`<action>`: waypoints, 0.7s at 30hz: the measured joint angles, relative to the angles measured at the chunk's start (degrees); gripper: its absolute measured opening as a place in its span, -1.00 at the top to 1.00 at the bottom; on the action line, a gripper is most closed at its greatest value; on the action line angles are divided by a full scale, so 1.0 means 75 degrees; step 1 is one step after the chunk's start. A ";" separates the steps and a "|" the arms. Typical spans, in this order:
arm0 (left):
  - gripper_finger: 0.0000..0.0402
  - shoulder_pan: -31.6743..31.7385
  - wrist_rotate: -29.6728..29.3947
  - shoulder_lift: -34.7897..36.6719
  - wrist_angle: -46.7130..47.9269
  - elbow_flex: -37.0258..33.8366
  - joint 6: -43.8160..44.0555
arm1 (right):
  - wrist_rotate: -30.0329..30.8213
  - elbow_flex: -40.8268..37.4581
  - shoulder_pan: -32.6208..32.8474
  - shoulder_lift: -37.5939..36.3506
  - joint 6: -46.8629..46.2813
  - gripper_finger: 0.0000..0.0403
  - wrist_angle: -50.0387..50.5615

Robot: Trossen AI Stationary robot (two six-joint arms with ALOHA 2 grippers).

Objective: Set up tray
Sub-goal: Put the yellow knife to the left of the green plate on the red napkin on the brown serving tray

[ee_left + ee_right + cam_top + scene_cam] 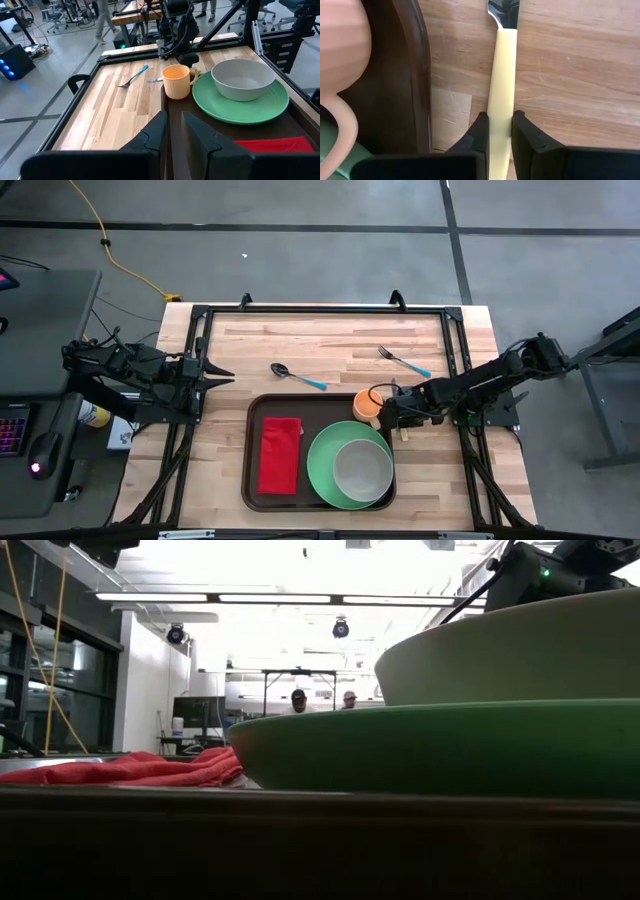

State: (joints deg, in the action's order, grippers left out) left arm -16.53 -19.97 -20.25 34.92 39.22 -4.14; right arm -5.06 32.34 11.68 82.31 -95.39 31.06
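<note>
**Cream handle pinched beside the tray**

While my left gripper (226, 370) waits at the worktop's (330, 340) left edge, slightly parted and holding nothing, my right gripper (496, 131) clamps a cream-handled utensil (502, 75) lying on the wood. Just beside it sits the orange mug (367, 406), on the upper right corner of the tray (252, 450), which fills the lower middle of the high view.

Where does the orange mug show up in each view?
High: orange mug at the tray's far right corner, beside the right gripper.
Low: not visible; plate and bowl fill the right of the frame.
Left wrist: mug mid-frame, next to the plate.
Right wrist: mug at the left edge, handle below.
Shared landmark: the green plate.
</note>
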 joint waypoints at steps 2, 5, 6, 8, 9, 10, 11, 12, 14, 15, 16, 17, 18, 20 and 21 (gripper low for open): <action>0.56 0.0001 0.0000 0.0002 -0.0002 0.0000 -0.0001 | -0.0002 -0.0016 0.0000 -0.0074 -0.0049 0.86 0.0043; 0.56 0.0002 0.0006 0.0000 0.0000 0.0000 -0.0001 | 0.0051 -0.0035 0.0003 -0.0286 -0.0149 0.86 0.0213; 0.56 0.0001 0.0009 0.0001 -0.0003 0.0000 -0.0004 | 0.0081 -0.0032 0.0000 -0.0375 -0.0189 0.86 0.0309; 0.56 0.0002 0.0009 0.0000 -0.0003 0.0000 -0.0004 | 0.0098 -0.0034 0.0000 -0.0531 -0.0232 0.86 0.0484; 0.56 0.0002 0.0012 0.0001 -0.0003 0.0000 -0.0004 | 0.0111 -0.0035 0.0000 -0.0620 -0.0264 0.86 0.0559; 0.56 -0.0001 0.0012 0.0000 -0.0003 0.0000 -0.0006 | 0.0104 -0.0041 0.0000 -0.0702 -0.0273 0.86 0.0617; 0.56 0.0002 0.0012 0.0000 -0.0003 0.0000 -0.0005 | 0.0071 -0.0050 0.0002 -0.0766 -0.0281 0.86 0.0716; 0.56 -0.0001 0.0012 0.0000 -0.0003 0.0000 -0.0005 | 0.0050 -0.0055 0.0003 -0.0826 -0.0281 0.86 0.0763; 0.56 0.0002 0.0012 0.0003 -0.0003 0.0000 -0.0007 | -0.0003 -0.0067 0.0006 -0.0949 -0.0300 0.86 0.0955; 0.56 -0.0001 0.0012 0.0003 -0.0003 0.0000 -0.0007 | -0.0007 -0.0075 0.0009 -0.1008 -0.0306 0.86 0.1033; 0.56 0.0002 0.0012 0.0001 -0.0003 0.0000 -0.0007 | 0.0002 -0.0075 0.0006 -0.1066 -0.0307 0.86 0.1089; 0.56 -0.0001 0.0012 0.0000 -0.0003 0.0000 -0.0007 | -0.0012 -0.0063 0.0006 -0.1128 -0.0306 0.86 0.1098; 0.56 -0.0001 0.0012 0.0000 -0.0003 0.0000 -0.0007 | -0.0029 -0.0020 0.0006 -0.1171 -0.0293 0.86 0.1136; 0.56 0.0002 0.0012 0.0000 -0.0003 0.0000 -0.0007 | -0.0046 0.0133 0.0006 -0.1261 -0.0191 0.86 0.1457; 0.56 0.0001 0.0012 0.0000 -0.0003 0.0000 -0.0006 | -0.0038 0.0251 0.0006 -0.1301 -0.0114 0.86 0.1649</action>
State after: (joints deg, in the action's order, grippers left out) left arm -16.52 -19.88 -20.25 34.89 39.22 -4.18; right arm -5.35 34.22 11.73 72.55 -96.24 43.43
